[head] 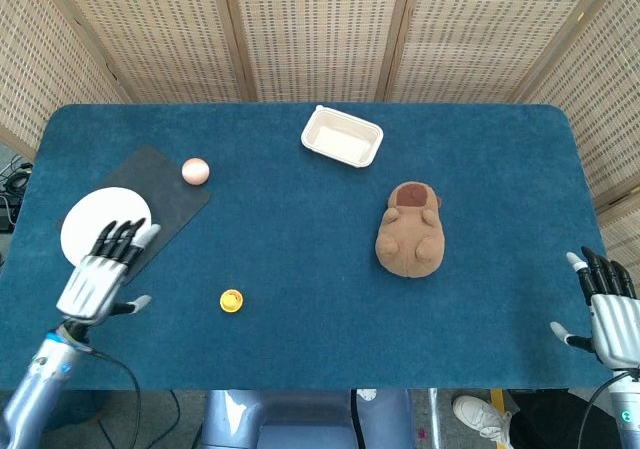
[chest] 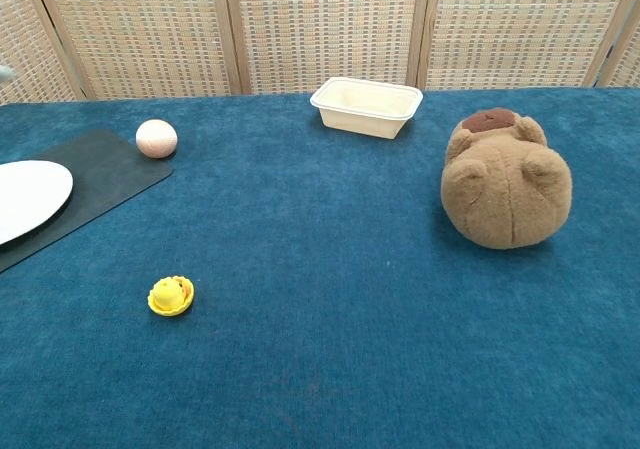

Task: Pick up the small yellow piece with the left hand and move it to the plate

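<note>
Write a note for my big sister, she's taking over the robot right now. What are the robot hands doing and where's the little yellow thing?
Left robot hand: open, holding nothing, fingers spread over the near edge of the white plate.
Right robot hand: open and empty at the table's right edge.
Small yellow piece: lying on the blue cloth, apart from both hands and to the right of the plate.
Done: the left robot hand has set the piece down on the cloth and let go; the piece is not on the plate.
Left: bring the left robot hand to the piece, pick it up and put it on the plate.
</note>
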Tool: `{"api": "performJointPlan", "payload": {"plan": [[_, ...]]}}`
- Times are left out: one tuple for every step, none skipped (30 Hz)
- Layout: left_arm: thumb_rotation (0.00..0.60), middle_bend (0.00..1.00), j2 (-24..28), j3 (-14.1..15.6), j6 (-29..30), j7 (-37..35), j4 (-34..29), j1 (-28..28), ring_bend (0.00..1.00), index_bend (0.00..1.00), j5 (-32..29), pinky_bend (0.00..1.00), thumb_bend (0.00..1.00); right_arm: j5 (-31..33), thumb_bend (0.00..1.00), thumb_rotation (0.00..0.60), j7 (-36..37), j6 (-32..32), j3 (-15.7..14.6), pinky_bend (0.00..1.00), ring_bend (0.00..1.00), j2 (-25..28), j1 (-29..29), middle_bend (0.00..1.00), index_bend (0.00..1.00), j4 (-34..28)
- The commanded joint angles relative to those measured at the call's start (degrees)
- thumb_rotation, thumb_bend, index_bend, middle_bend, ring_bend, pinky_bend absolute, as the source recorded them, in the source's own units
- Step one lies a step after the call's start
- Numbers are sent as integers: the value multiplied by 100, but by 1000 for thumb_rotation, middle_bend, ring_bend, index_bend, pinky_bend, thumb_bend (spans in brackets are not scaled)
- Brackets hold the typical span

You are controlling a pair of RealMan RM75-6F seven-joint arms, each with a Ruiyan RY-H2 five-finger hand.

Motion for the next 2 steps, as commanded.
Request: {"api": "performJointPlan", "payload": {"plan": [[600, 0, 453, 85, 577, -336, -259, 654, 0, 0, -245, 0, 18, -36, 0, 600, 26, 18, -10, 0, 0, 9, -6, 0, 83, 12], [600, 0, 485, 91, 613, -446, -241, 716, 0, 0, -242, 0, 18, -49, 0, 600, 35, 28, -11, 0, 0, 11, -7, 0, 82, 15]]}}
